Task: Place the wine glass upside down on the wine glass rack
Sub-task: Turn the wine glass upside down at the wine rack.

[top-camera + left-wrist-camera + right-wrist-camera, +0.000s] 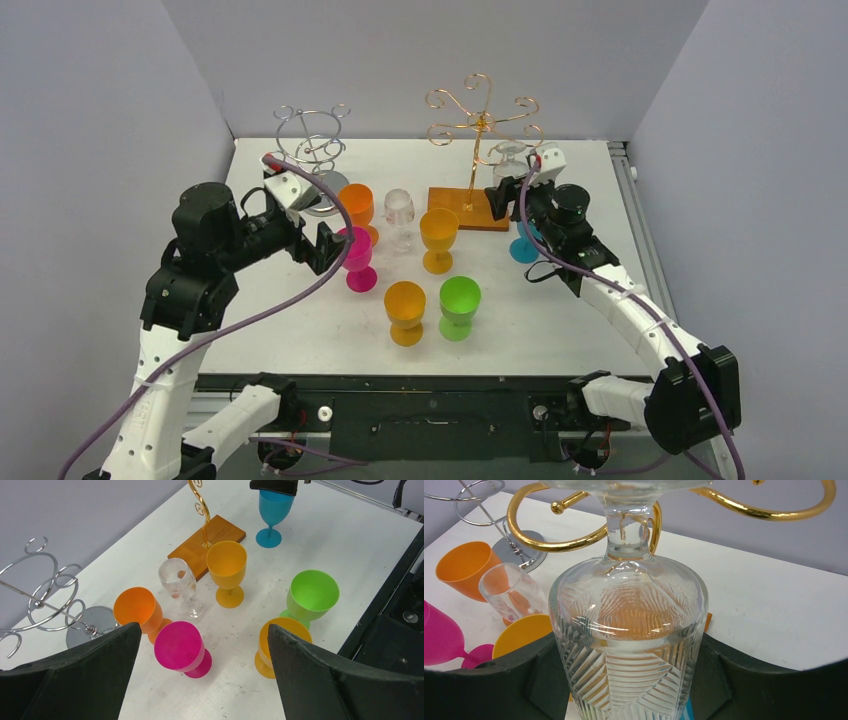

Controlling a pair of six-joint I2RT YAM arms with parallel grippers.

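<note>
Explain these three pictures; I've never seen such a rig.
Two robot arms are bolted to the near edge of a white table. The wide picture looks down from above and behind them; the other two come from wrist cameras, so the dark shapes at the bottom are each arm's own fingers. On the table stand a silver rack, a gold rack on a wooden base, and seven upright glasses. The left gripper is open and empty, near a magenta glass. The right gripper is closed on a patterned clear glass, upside down, its stem near a loop of the gold rack.
</note>
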